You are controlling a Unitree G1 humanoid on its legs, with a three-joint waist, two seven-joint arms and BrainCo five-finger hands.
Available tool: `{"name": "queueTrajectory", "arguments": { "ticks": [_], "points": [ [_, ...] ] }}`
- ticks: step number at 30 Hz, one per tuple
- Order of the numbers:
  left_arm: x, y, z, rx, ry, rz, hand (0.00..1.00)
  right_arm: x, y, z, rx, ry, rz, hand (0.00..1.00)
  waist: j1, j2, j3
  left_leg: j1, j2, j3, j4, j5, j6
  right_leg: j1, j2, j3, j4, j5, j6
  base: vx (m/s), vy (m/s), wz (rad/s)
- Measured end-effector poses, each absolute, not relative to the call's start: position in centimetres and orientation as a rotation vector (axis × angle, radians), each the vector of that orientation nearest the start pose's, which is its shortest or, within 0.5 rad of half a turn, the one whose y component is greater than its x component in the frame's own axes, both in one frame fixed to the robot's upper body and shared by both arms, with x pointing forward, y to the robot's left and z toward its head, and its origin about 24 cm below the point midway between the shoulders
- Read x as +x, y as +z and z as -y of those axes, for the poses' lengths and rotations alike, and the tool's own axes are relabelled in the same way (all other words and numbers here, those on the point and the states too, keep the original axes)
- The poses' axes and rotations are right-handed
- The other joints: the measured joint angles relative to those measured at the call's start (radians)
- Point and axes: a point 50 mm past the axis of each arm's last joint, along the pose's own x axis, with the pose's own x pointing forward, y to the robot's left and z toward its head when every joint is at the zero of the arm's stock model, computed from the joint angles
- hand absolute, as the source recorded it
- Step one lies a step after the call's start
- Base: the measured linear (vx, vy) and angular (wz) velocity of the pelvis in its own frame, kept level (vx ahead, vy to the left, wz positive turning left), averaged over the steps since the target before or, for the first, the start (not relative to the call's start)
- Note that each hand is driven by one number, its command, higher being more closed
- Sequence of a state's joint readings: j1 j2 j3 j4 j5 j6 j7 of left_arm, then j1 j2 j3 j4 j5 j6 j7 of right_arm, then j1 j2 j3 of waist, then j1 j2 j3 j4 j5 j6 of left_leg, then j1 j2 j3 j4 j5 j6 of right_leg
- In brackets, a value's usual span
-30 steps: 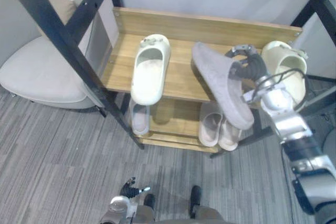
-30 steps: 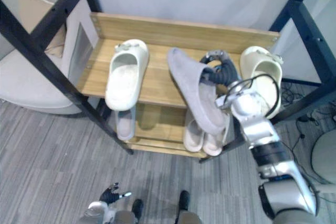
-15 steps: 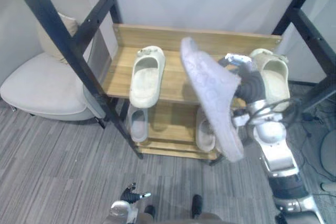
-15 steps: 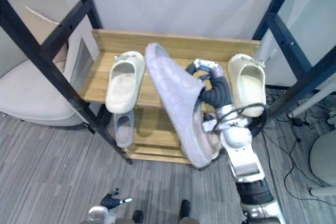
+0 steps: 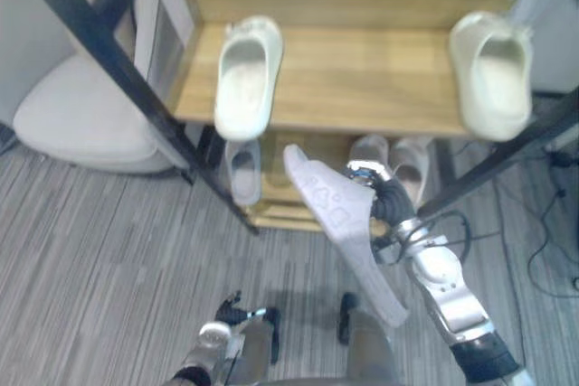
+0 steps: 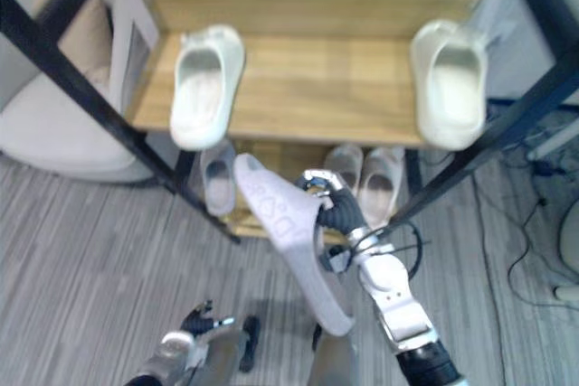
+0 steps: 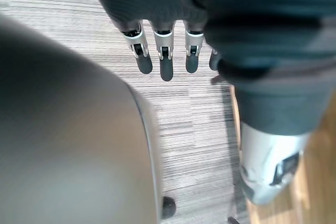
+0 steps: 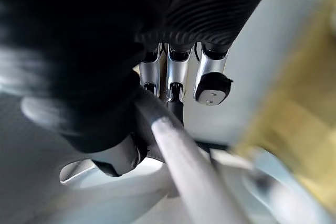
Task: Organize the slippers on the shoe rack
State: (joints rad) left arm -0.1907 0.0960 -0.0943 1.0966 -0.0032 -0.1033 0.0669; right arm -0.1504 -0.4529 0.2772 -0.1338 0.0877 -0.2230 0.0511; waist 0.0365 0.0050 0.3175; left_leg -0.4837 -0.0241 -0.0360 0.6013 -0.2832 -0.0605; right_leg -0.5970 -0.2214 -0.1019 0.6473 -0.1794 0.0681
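My right hand is shut on the edge of a grey slipper, which hangs tilted with its patterned upper showing, in front of the rack's lower shelf and above the carpet. In the right wrist view the fingers curl over the slipper's rim. Two cream slippers lie far apart on the wooden top shelf, one at the left and one at the right. On the lower shelf sit a single grey slipper and a beige pair. My left hand hangs low over the carpet, its fingers straight.
A black slanted frame bar crosses in front of the rack's left end, and another crosses at the right. A white cushioned seat stands to the left. Cables lie on the carpet at the right.
My right hand has brought the grey slipper down from top-shelf height to in front of the lower shelf. The view has also shifted, so the rack appears nearer.
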Motion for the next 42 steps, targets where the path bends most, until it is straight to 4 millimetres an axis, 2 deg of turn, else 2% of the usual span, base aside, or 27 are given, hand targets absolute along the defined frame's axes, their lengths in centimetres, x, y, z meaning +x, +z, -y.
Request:
{"name": "queueTrajectory", "arguments": {
  "ticks": [4, 6, 7, 9, 12, 15, 16, 17, 21, 23, 25, 29, 33, 38, 42],
  "points": [
    [22.1, -11.0, -16.9, 0.154, 0.029, -0.711, 0.0, 26.6, 12.9, 13.9, -0.38, 0.423, 0.453, 1.0, 0.0, 0.002, 0.02, -0.174, 0.005, -0.001, 0.212, -0.068, -0.016, -0.159, -0.025, 0.0, 0.197, -0.073, -0.011, -0.14, -0.024, 0.19],
    [23.9, -9.7, -17.1, 0.081, 0.086, -0.639, 0.0, 27.5, 14.7, 13.6, -0.397, 0.411, 0.517, 1.0, -0.002, 0.008, 0.047, -0.291, 0.016, 0.002, 0.356, -0.098, -0.016, -0.253, -0.035, -0.004, 0.33, -0.123, -0.017, -0.14, -0.046, 0.4],
    [24.0, -9.6, -17.0, 0.077, 0.089, -0.633, 0.0, 27.6, 14.8, 13.6, -0.399, 0.41, 0.523, 1.0, -0.002, 0.007, 0.049, -0.297, 0.016, 0.002, 0.365, -0.099, -0.015, -0.261, -0.038, -0.005, 0.339, -0.126, -0.018, -0.11, -0.043, 0.46],
    [25.3, -8.4, -17.4, 0.011, 0.158, -0.569, 0.0, 28.6, 16.5, 13.3, -0.417, 0.396, 0.577, 1.0, 0.006, 0.004, 0.06, -0.396, 0.026, 0.005, 0.465, -0.12, -0.014, -0.348, -0.055, -0.013, 0.436, -0.16, -0.028, -0.09, -0.025, 0.3],
    [26.7, -6.9, -17.4, -0.062, 0.202, -0.499, 0.0, 29.5, 17.8, 13.4, -0.429, 0.356, 0.613, 1.0, 0.026, 0.001, 0.07, -0.498, 0.035, -0.007, 0.561, -0.148, -0.012, -0.439, -0.061, -0.016, 0.529, -0.188, -0.038, -0.14, -0.021, 0.16],
    [27.4, -6.0, -17.7, -0.114, 0.237, -0.449, 0.0, 30.0, 18.8, 13.4, -0.438, 0.327, 0.641, 1.0, 0.031, -0.004, 0.079, -0.555, 0.04, -0.009, 0.605, -0.156, -0.017, -0.496, -0.062, -0.012, 0.575, -0.199, -0.043, -0.1, -0.019, 0.07],
    [28.2, -5.1, -18.0, -0.143, 0.259, -0.403, 0.0, 30.2, 19.9, 13.6, -0.432, 0.287, 0.682, 1.0, 0.032, -0.005, 0.081, -0.617, 0.047, -0.009, 0.641, -0.157, -0.018, -0.557, -0.06, -0.006, 0.617, -0.206, -0.046, -0.1, -0.03, 0.07],
    [28.3, -5.0, -18.0, -0.143, 0.26, -0.399, 0.0, 30.3, 20.1, 13.6, -0.433, 0.285, 0.685, 1.0, 0.032, -0.005, 0.081, -0.622, 0.047, -0.009, 0.645, -0.157, -0.018, -0.563, -0.06, -0.006, 0.621, -0.208, -0.045, -0.09, -0.035, 0.1],
    [29.2, -3.4, -18.4, -0.175, 0.273, -0.321, 0.0, 31.8, 22.6, 14.2, -0.456, 0.199, 0.737, 1.0, 0.046, -0.004, 0.083, -0.723, 0.05, -0.032, 0.708, -0.167, -0.036, -0.655, -0.061, -0.011, 0.687, -0.227, -0.059, -0.04, -0.024, 0.05],
    [28.8, -3.7, -19.4, -0.146, 0.288, -0.337, 0.0, 32.6, 24.9, 14.9, -0.469, 0.128, 0.786, 1.0, 0.058, -0.004, 0.085, -0.769, 0.053, -0.048, 0.73, -0.166, -0.037, -0.698, -0.061, -0.026, 0.708, -0.233, -0.067, -0.01, -0.032, 0.08],
    [27.4, -5.5, -19.8, -0.109, 0.304, -0.429, 0.0, 33.4, 27.4, 16.0, -0.44, 0.013, 0.841, 1.0, 0.069, -0.006, 0.089, -0.812, 0.053, -0.058, 0.754, -0.164, -0.044, -0.734, -0.066, -0.033, 0.74, -0.248, -0.075, 0.02, -0.028, 0.16],
    [25.1, -7.7, -19.8, -0.066, 0.306, -0.537, 0.0, 34.5, 30.5, 16.8, -0.415, -0.139, 0.896, 1.0, 0.085, -0.006, 0.096, -0.862, 0.059, -0.056, 0.778, -0.162, -0.05, -0.779, -0.076, -0.04, 0.776, -0.27, -0.078, 0.02, -0.022, 0.16],
    [25.0, -7.8, -19.5, -0.037, 0.283, -0.537, 0.0, 35.5, 32.3, 16.9, -0.411, -0.239, 0.909, 1.0, 0.103, -0.006, 0.096, -0.886, 0.063, -0.057, 0.78, -0.158, -0.056, -0.803, -0.076, -0.042, 0.783, -0.272, -0.078, 0.0, -0.004, 0.01],
    [25.1, -7.7, -19.3, -0.038, 0.28, -0.536, 0.0, 36.8, 33.8, 17.1, -0.4, -0.354, 0.879, 1.0, 0.11, -0.006, 0.095, -0.901, 0.066, -0.058, 0.78, -0.156, -0.059, -0.815, -0.075, -0.046, 0.784, -0.273, -0.08, 0.0, 0.0, 0.0],
    [25.2, -7.7, -19.0, -0.047, 0.274, -0.53, 0.0, 37.8, 34.4, 17.5, -0.409, -0.426, 0.825, 1.0, 0.124, -0.005, 0.091, -0.919, 0.066, -0.058, 0.78, -0.152, -0.068, -0.837, -0.076, -0.044, 0.791, -0.274, -0.081, 0.0, 0.003, 0.02]
  ]
}}
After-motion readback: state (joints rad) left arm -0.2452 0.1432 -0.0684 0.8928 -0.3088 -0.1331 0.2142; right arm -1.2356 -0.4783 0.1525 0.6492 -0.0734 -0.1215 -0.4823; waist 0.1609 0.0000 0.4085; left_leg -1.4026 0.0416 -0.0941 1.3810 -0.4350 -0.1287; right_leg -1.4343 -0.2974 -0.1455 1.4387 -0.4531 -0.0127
